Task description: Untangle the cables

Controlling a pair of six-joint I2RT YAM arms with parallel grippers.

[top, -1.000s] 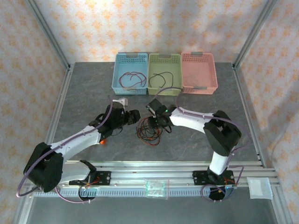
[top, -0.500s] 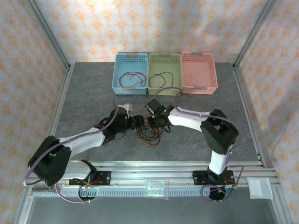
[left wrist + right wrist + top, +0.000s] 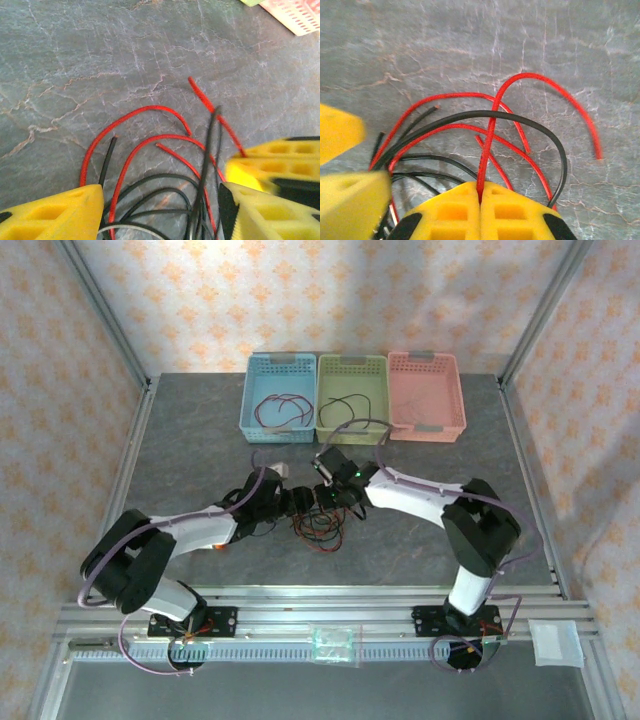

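**Step in hand: drawing one strand out of the knot.**

The tangle of thin red and black cables (image 3: pixel 318 524) lies at the centre of the grey, marble-veined table top (image 3: pixel 190 450), well apart from the three baskets at the far edge. Both arms meet over it.

**Right gripper.** The right gripper (image 3: pixel 480 194) has its yellow pads pressed flat together on a red cable loop (image 3: pixel 530 76). The strand enters the seam between the pads, arches away and ends in a free cut tip.

**Left gripper.** The left gripper (image 3: pixel 159 212) stands with its jaws apart, straddling the tangle. Several red and black strands run between the pads, and none is pinched.

**Next move, as a judgement.**
- The left gripper should close on the remaining bundle to anchor it.
- The right arm should then draw the red loop out slowly.
- A glossy black cable (image 3: pixel 485 114) crosses that loop, so the pull ought to lead away from the crossing. Otherwise the whole knot may simply drag along.

**Materials.**
- The cables are round in section and limp, yet springy enough to hold open curves. The red sheath looks faintly ribbed and the black smooth.
- The pads are blocky and matte, with moulded pockets.
- The baskets are perforated plastic. The pale blue basket (image 3: pixel 247 400) holds a reddish cable and the green basket (image 3: pixel 351 359) a black one. What the pink basket (image 3: pixel 460 400) holds is too faint to tell.
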